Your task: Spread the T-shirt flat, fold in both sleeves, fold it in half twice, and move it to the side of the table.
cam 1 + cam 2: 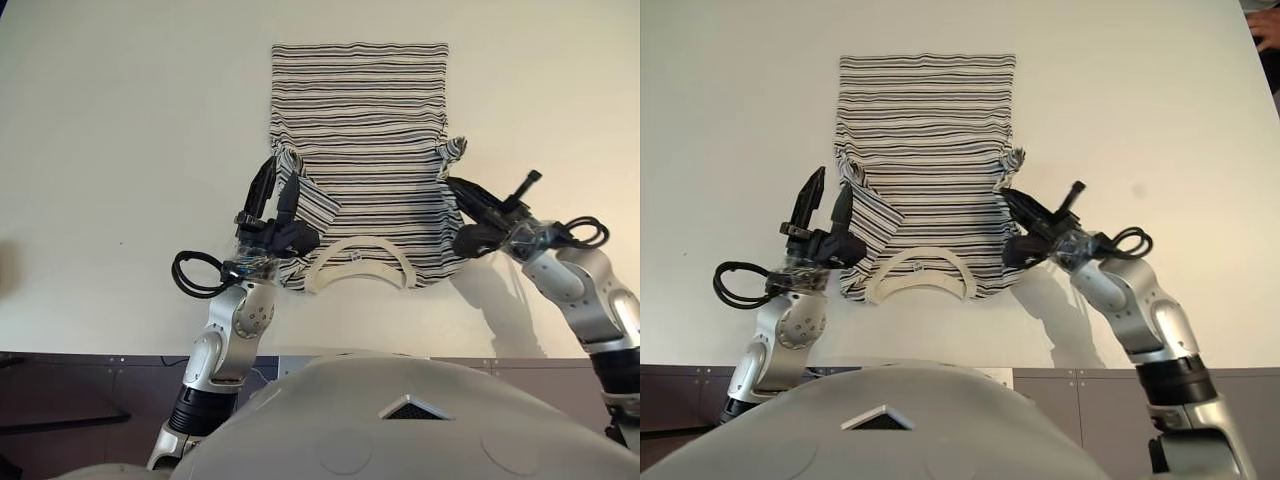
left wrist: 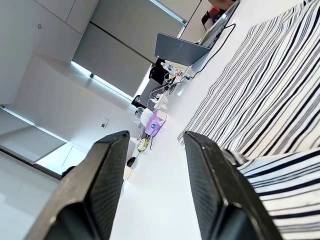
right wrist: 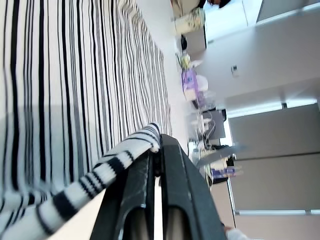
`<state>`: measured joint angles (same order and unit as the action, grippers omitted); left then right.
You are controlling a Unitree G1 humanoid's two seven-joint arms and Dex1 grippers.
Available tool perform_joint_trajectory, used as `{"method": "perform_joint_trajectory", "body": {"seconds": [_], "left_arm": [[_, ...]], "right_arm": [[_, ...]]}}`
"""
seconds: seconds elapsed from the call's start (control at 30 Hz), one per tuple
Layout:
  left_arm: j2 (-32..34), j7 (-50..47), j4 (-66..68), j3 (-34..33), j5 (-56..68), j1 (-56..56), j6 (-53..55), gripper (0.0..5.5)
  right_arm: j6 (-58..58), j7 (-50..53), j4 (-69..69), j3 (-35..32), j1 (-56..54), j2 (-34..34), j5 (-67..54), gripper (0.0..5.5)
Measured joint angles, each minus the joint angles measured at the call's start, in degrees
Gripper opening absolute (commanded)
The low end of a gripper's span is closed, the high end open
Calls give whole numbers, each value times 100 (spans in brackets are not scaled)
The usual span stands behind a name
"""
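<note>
The T-shirt (image 1: 365,130), likely soft and limp, is lying on the counter (image 1: 120,150), the right end effector (image 1: 452,185) is clamping the sleeve (image 1: 456,150) edge beyond the collar's (image 1: 358,262) right end, a sound hold, while the left end effector (image 1: 281,178) is hovering, spread apart, beyond its left end.

An open grey laptop (image 2: 180,49) stands far down the white desk (image 2: 165,170), and a black cable (image 2: 222,37) trails along the surface next to it. Nearer along the same edge sits a huddle of small clutter. It includes a purple container (image 2: 154,125), a white rounded vessel (image 2: 144,116) just beside it, and a small bottle (image 2: 143,145) close by. Behind them rise tall grey wall panels (image 2: 125,50) edged by a bright strip of light (image 2: 95,80). A pale switch plate (image 2: 104,122) sits on the white wall. A dark grey panel (image 1: 1070,378) runs under the desk's front edge.
</note>
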<state>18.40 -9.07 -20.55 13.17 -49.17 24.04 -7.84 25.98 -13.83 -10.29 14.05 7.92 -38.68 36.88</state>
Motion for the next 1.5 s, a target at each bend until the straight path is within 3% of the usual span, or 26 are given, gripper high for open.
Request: {"method": "perform_joint_trajectory", "body": {"seconds": [0.1, 0.33, 0.4, 0.5, 0.6, 0.77, 1.13, 1.27, 1.5], "left_arm": [[330, 164, 56, -267, 224, -92, -121, 201], [1031, 471, 300, -595, 660, -191, -686, 201], [1554, 684, 551, -748, 887, -145, -1108, 201], [2642, 1254, 1178, -1046, 1349, 50, -1969, 242], [3471, 2047, 1816, -1076, 1947, 0, -2588, 286], [3842, 3246, 1789, -432, 2688, -286, -3317, 354], [3801, 3518, 2106, 448, 2501, -1086, -4364, 368], [3750, 3495, 2285, 571, 2312, -1311, -4612, 303], [3716, 3402, 2603, 704, 2172, -1471, -4896, 186]], "right_arm": [[-126, -242, -5, 312, -3, 185, 128, 13], [-276, -370, -247, 376, 150, 266, 92, 134], [-132, -335, -276, 180, 260, 198, -135, 164], [518, -352, -19, -505, 457, -563, -799, 218], [1442, -562, 1010, -709, 499, -1527, -951, 270], [2472, -1038, 1607, -375, 335, -2036, -1035, 343], [2824, -1532, 1554, 280, -274, -1793, -1228, 343], [2892, -1533, 1574, 351, -381, -1619, -1118, 299], [3007, -1618, 1766, 522, -529, -1534, -1106, 169]]}}
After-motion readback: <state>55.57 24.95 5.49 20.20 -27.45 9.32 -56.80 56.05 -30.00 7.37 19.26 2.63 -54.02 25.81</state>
